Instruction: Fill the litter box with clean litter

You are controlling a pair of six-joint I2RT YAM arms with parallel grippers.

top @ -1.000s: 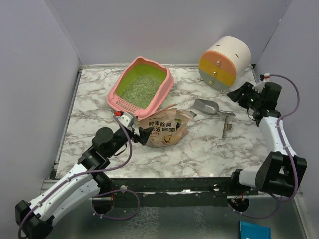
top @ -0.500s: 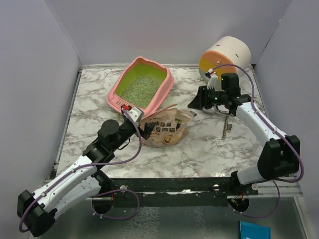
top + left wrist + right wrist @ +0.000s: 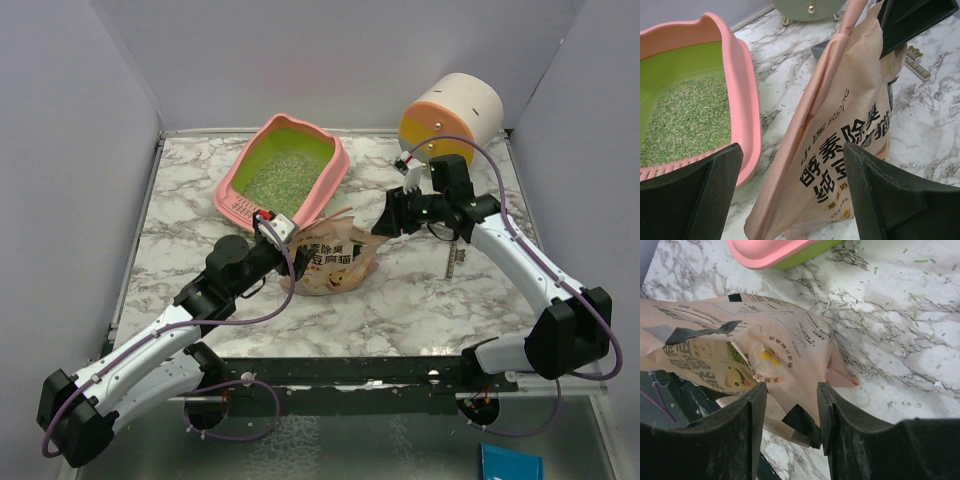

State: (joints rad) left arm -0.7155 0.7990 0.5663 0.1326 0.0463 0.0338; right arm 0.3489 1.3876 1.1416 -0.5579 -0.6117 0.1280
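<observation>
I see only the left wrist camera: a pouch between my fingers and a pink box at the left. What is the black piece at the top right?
Observer: It is one of the right arm's fingers. From above, the right arm reaches to the far right corner of the pouch.
Operator: Are they closed on the pouch?
Observer: No. In the right wrist view they stand apart, and the pouch corner shows past the gap.
Operator: Is anything spilled?
Observer: Yes. That view shows loose green grains on the table beside the pouch.
</observation>
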